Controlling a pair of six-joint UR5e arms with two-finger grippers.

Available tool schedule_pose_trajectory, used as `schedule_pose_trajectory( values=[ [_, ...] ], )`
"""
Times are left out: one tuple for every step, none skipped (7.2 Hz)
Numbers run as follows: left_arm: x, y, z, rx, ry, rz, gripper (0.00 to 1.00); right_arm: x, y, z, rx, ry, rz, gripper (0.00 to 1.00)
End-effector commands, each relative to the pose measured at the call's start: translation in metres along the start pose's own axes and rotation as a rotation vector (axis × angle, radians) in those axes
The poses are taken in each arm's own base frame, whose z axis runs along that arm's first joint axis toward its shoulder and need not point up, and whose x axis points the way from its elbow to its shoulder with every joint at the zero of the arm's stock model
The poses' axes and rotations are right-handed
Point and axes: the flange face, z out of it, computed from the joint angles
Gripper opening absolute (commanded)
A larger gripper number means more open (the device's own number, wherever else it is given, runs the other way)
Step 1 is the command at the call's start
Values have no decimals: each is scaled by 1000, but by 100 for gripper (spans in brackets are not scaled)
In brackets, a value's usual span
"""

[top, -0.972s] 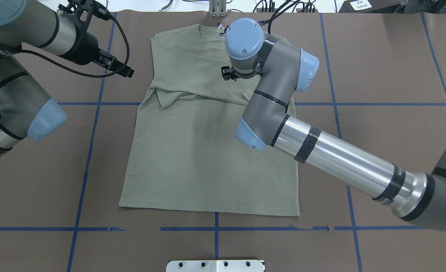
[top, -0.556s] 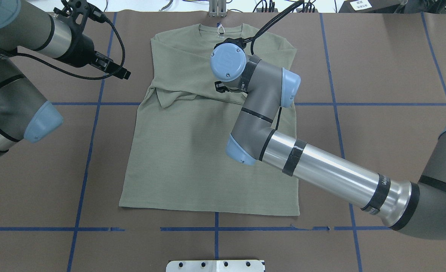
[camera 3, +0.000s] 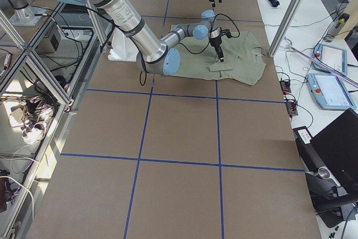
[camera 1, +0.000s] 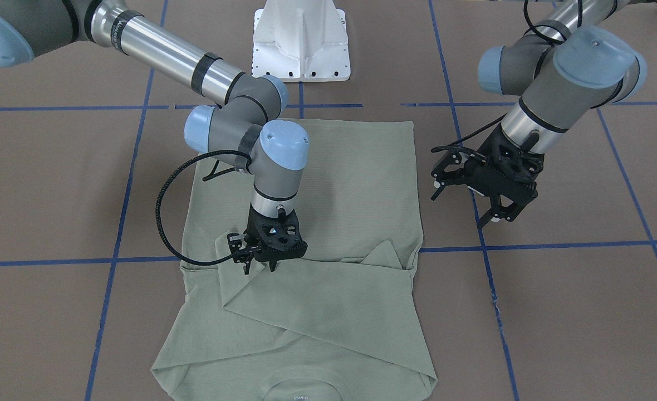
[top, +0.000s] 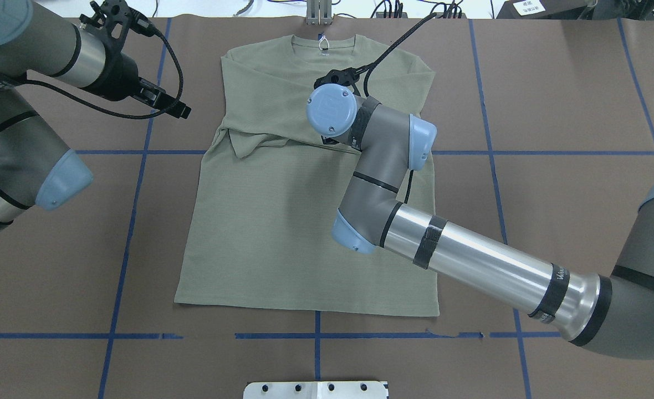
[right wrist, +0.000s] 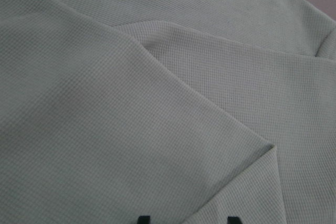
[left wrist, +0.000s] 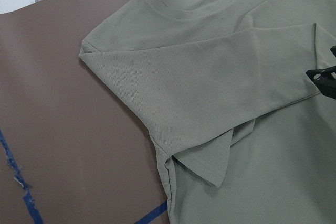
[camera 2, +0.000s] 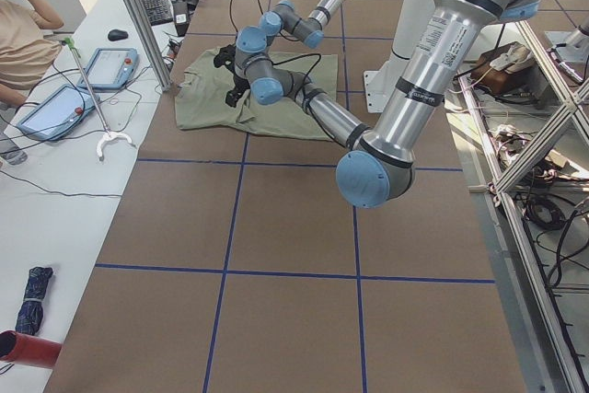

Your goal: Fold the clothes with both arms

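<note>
Shirt [top: 282,221] flat mid-table [top: 554,111], collar toward the edge opposite the robot, sleeves crossed over chest. Right gripper [camera 1: 260,268] spread, tips at a sleeve's edge, gripping nothing. Left gripper [camera 1: 498,218] spread, empty, beside the shirt.

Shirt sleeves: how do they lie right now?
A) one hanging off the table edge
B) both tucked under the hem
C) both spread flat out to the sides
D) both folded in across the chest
D: the sleeves lie crossed over the chest of the shirt, and neither sticks out past its sides.
</note>
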Motion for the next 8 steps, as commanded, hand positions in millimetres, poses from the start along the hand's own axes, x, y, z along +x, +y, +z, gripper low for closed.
schedule_pose_trajectory(
  values=[
    [0, 0, 1, -2, 0, -2, 100, 0, 3, 2, -2, 6, -22, 47],
    [0, 0, 1, -2, 0, -2, 100, -1, 4, 2, -1, 6, -23, 45],
    [0, 0, 1, -1, -2, -2, 100, -1, 7, 4, -4, 7, -26, 44],
    [0, 0, 1, -2, 0, -2, 100, 0, 6, 4, -5, 9, -25, 43],
    [0, 0, 1, -2, 0, -2, 100, -1, 8, 5, -5, 8, -26, 43],
    [0, 0, 1, -2, 0, -2, 100, -2, 9, 5, -7, 9, -28, 27],
    [1, 1, 2, -3, 1, -1, 100, -2, 8, 4, -8, 10, -28, 0],
    [1, 1, 2, -3, 1, -1, 100, -2, 8, 2, -4, 9, -29, 0]
  ],
)
